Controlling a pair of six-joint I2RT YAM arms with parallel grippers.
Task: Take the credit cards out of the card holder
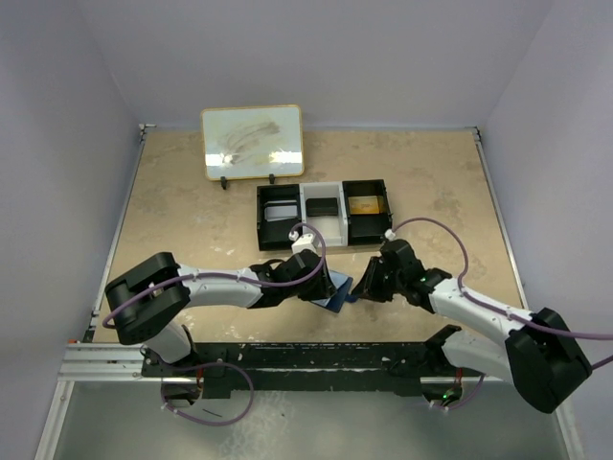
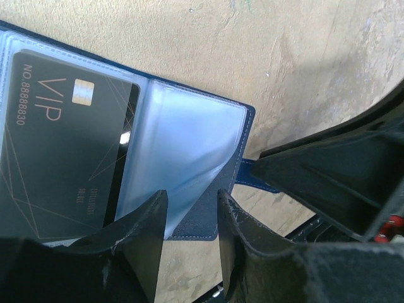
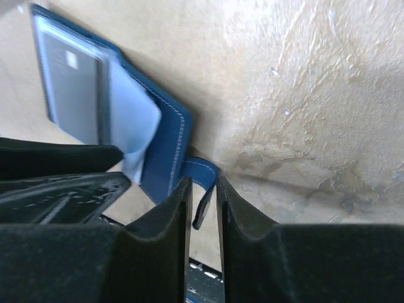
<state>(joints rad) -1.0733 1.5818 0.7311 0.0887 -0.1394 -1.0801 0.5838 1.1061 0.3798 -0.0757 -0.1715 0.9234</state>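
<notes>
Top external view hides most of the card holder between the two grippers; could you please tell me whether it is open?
Observer: Yes, the card holder lies open, with its clear pockets facing up.
Operator: Thank you. Is there a card in it?
Observer: One dark card marked VIP sits inside a clear pocket.
Operator: And where is the right gripper in relation to it?
Observer: The tab on the holder's edge lies between the fingers of the right gripper; whether they press on it I cannot tell.
</notes>
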